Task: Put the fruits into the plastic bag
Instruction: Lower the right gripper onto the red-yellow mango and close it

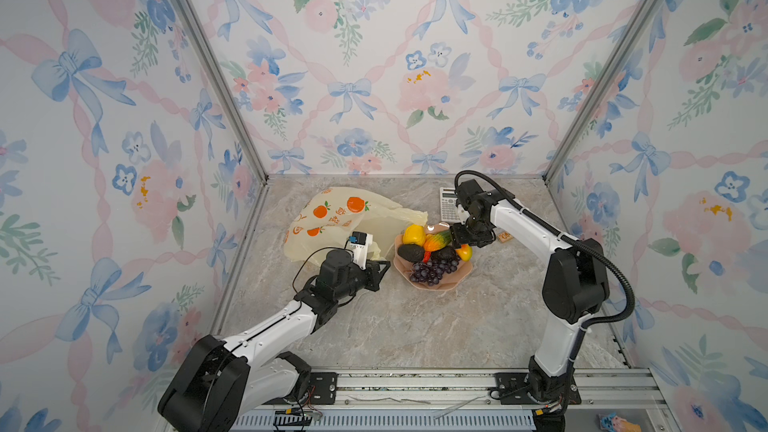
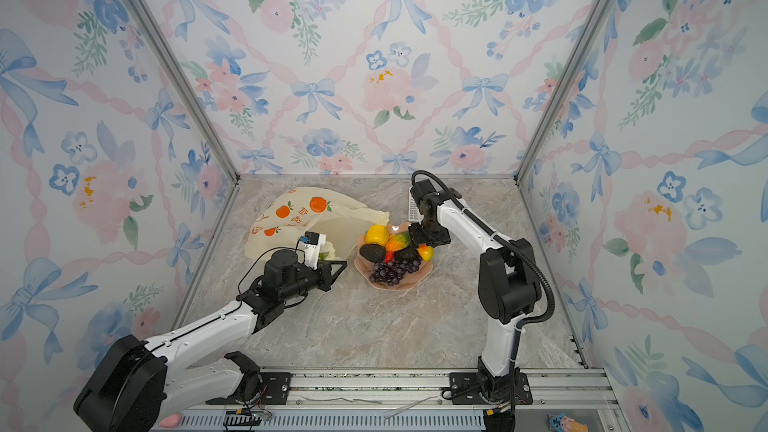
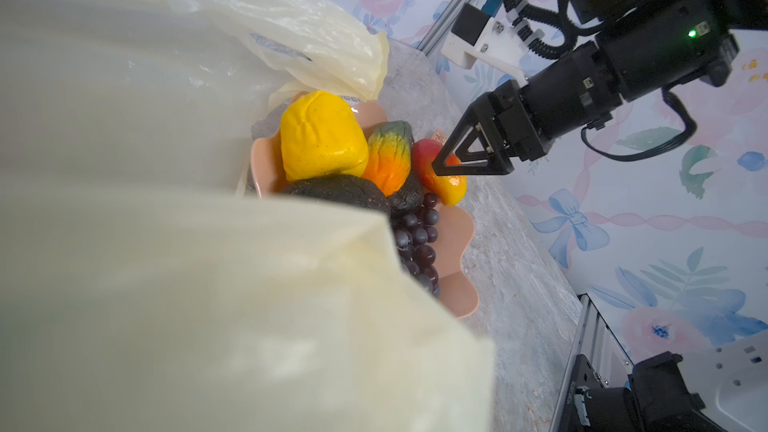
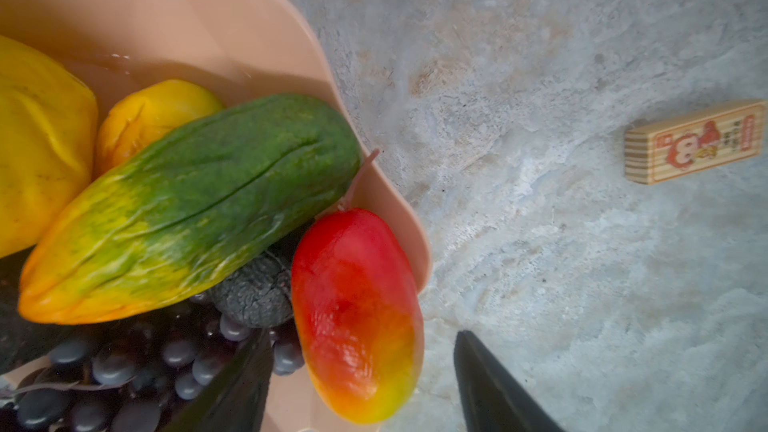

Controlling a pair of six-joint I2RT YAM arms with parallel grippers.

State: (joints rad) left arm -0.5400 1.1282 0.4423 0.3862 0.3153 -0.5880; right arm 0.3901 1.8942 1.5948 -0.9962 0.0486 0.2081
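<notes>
Jaws of the left gripper (image 1: 383, 268) are closed, at the near left of the marble table (image 1: 415, 326). Pale film hides its fingertips, so it looks to be pinching and lifting the near edge of the plastic bag (image 1: 332, 218), though the pinch itself cannot be seen.

Just to its right stands a pink scalloped plate (image 1: 451, 282) heaped with the fruits. A purple grape bunch (image 1: 432, 272) is nearest, with two dark avocados (image 1: 409, 252) behind it. An orange-green fruit (image 1: 436, 241) and a yellow fruit (image 1: 413, 234) sit at the far side. No fruit shows inside the bag.

A red-yellow fruit (image 4: 357, 309) lies on the plate's right rim. The right gripper (image 4: 361, 336) reaches down over it with jaws open, one finger on each side and a gap at both.

The step in hand appears to be a pick. Next the jaws must close on this glossy, rounded fruit, lift it clear and carry it left to the bag's mouth.

The bag lies crumpled at the far left, reaching to just beside the plate. Farther right lie a calculator (image 1: 448, 203) and a small wooden block (image 4: 694, 141).
</notes>
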